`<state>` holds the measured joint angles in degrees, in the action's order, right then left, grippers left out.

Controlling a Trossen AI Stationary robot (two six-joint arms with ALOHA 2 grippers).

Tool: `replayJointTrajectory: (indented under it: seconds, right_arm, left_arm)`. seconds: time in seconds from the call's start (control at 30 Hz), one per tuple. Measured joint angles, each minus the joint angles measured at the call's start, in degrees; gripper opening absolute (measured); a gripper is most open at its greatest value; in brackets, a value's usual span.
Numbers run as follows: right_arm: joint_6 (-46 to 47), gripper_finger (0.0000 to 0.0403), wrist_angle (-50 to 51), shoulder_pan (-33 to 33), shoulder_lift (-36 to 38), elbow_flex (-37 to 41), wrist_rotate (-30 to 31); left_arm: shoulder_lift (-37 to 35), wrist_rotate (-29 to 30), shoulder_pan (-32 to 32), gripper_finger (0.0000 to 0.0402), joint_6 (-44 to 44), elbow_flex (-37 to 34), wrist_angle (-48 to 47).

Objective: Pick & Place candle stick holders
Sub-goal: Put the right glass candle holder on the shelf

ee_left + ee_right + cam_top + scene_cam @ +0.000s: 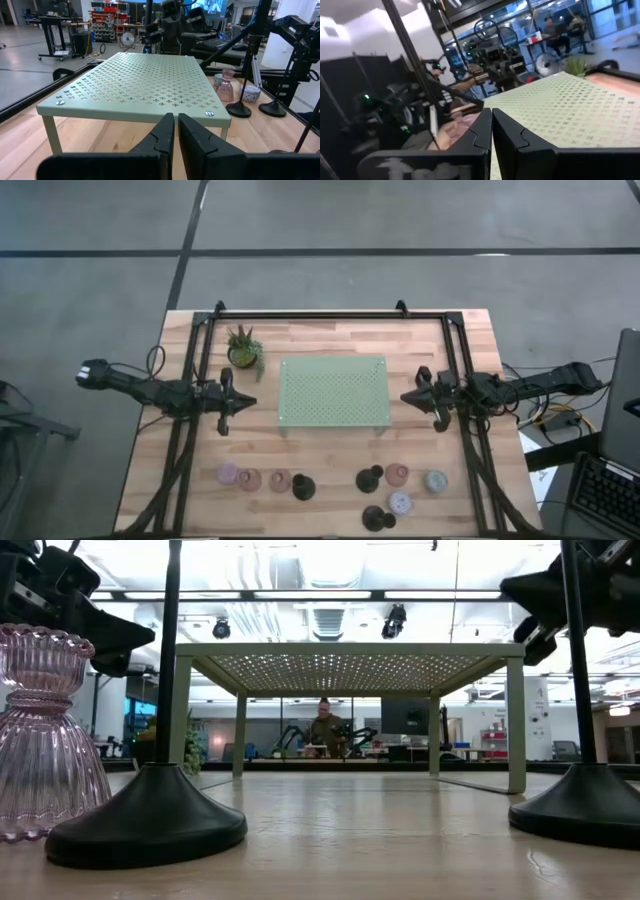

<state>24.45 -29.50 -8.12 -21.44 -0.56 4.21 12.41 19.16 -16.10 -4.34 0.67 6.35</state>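
Several candle stick holders stand on their round bases in a loose row along the table's near edge: lilac [228, 474], pink [281, 481], black [304, 488], black [370, 477], blue-grey [435, 480]. A ribbed pink glass holder [45, 730] shows close up in the low view. My left gripper [250, 402] [176, 116] hovers shut at the left of the pale green tray [333, 390], pointing level at it. My right gripper [405, 397] [491, 111] hovers shut at the tray's right side, facing it. Neither holds anything.
The perforated tray [135, 82] stands on short legs mid-table. A small potted plant [243, 348] sits at the far left. A black frame [310, 314] runs along the table's far and side edges. Bare wood lies between the tray and the holders. A person [324, 730] sits in the room beyond.
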Motion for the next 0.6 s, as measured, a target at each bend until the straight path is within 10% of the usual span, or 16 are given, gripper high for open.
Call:
replayJointTrajectory:
  seconds: [0.6]
  right_arm:
    - [15.2,0.0042,1.7,-11.5,-2.3,-9.2,-15.5]
  left_arm:
    - [0.0,0.0,0.0,0.0030,0.0,0.0,0.0]
